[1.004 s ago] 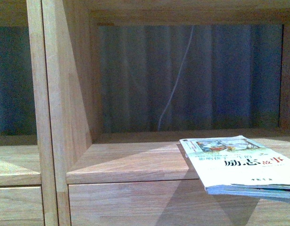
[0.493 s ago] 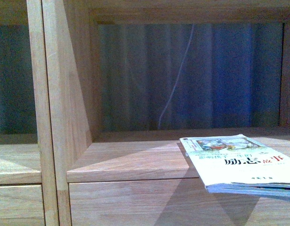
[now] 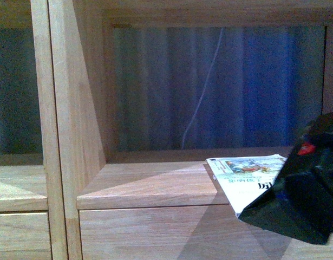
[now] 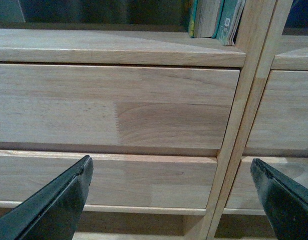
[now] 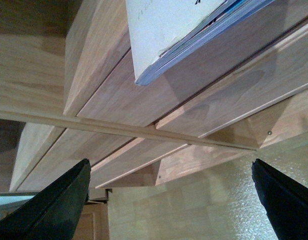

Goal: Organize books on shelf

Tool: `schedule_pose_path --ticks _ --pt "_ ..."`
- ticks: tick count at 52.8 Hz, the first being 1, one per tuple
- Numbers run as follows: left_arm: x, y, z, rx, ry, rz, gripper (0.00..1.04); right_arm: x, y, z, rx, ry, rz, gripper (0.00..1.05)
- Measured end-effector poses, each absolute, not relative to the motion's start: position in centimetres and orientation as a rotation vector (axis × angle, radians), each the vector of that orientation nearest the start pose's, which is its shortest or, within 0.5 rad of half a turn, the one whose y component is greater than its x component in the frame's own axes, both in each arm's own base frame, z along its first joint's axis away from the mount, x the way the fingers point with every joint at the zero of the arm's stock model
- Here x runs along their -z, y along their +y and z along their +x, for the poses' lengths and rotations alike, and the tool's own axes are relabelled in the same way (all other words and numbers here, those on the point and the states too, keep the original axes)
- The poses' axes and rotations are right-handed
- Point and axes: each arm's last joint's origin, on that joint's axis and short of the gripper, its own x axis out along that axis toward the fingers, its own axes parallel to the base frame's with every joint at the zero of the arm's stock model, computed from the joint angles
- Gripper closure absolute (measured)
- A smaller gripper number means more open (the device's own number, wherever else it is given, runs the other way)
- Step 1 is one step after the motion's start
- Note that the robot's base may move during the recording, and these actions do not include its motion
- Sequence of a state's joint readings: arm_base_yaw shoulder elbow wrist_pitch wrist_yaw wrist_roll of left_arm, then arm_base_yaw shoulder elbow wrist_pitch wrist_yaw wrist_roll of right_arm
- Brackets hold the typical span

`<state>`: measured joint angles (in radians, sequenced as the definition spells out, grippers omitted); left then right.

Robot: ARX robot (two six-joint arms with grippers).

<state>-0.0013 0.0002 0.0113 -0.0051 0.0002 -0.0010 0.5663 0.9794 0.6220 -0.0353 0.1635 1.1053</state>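
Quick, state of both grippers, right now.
Left gripper: open, fingers wide apart, holding nothing.
Right gripper: open, empty, close to the overhanging book.

1. On the shelf (image 3: 150, 187) board of the right cubby, flat: book (image 3: 245, 174), near corner jutting past the front edge.
2. Before that corner, lower: right pincer (image 5: 170, 167).
3. Behind the cubby: curtain (image 3: 155, 86), cord (image 3: 201, 92) before it.
4. Before the drawer fronts (image 4: 118, 105), beneath upright books (image 4: 214, 17) beside the divider: left pincer (image 4: 171, 161).

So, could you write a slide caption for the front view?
White paperback lying flat, overhanging the pale wood shelf edge, right arm partly covering it.
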Motion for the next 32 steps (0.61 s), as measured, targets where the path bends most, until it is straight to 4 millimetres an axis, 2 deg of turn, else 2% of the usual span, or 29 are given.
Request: schedule_pose_path --ticks 12,23,32 --pt "-16.7 0.0 9.7 0.002 -0.006 -0.001 0.07 -25.7 11.5 20.3 -0.095 0.546 0.993 0.07" --pt "-16.7 0.0 9.7 0.002 -0.006 -0.001 0.07 -26.0 10.4 22.7 -0.004 0.485 1.073 0.07" --pt "-16.7 0.0 9.7 0.002 -0.006 -0.001 0.07 -26.0 9.7 23.6 0.038 0.471 1.113 0.07"
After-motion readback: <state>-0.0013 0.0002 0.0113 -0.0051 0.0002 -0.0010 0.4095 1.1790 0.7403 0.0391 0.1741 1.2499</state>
